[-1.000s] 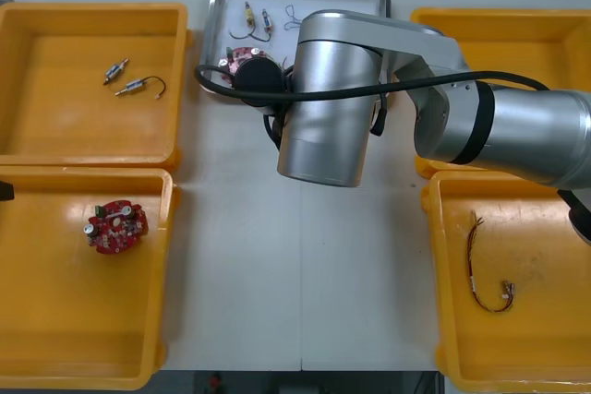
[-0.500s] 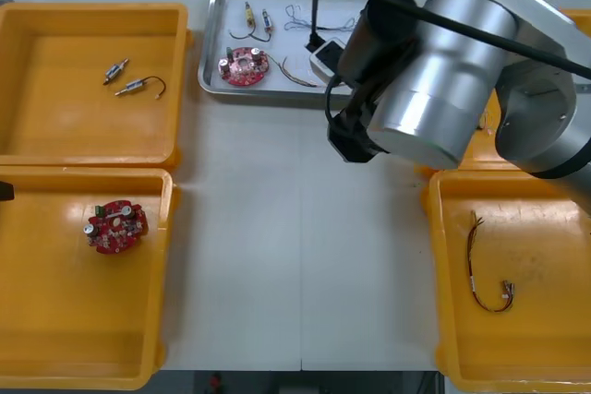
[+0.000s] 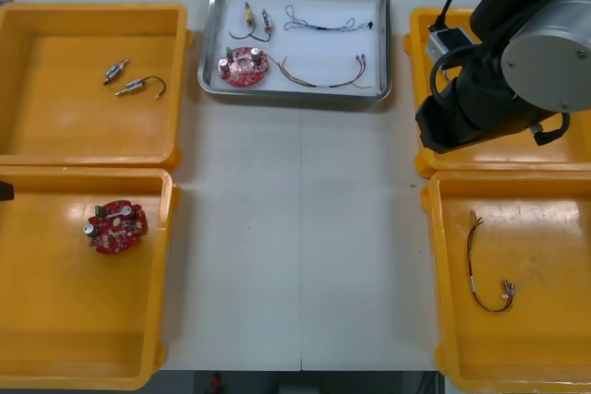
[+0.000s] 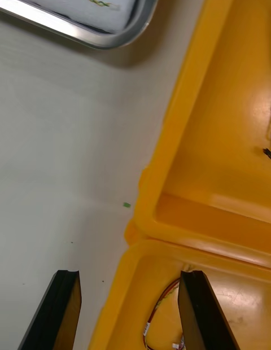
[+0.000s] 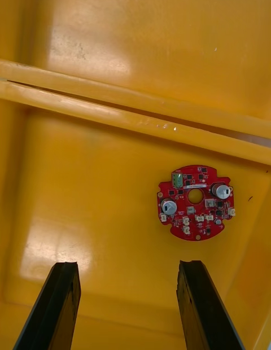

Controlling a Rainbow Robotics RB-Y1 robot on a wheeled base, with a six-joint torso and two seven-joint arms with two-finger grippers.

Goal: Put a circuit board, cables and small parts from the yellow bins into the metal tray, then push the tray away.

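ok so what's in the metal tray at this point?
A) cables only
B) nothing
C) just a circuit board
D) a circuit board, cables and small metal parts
D: the metal tray holds a red circuit board, cables and small metal parts.

No word, label, brand or number can be read here. The round red circuit board (image 5: 195,202) lying in a yellow bin (image 5: 84,203) may bear print among its parts, but it is too small to make out.
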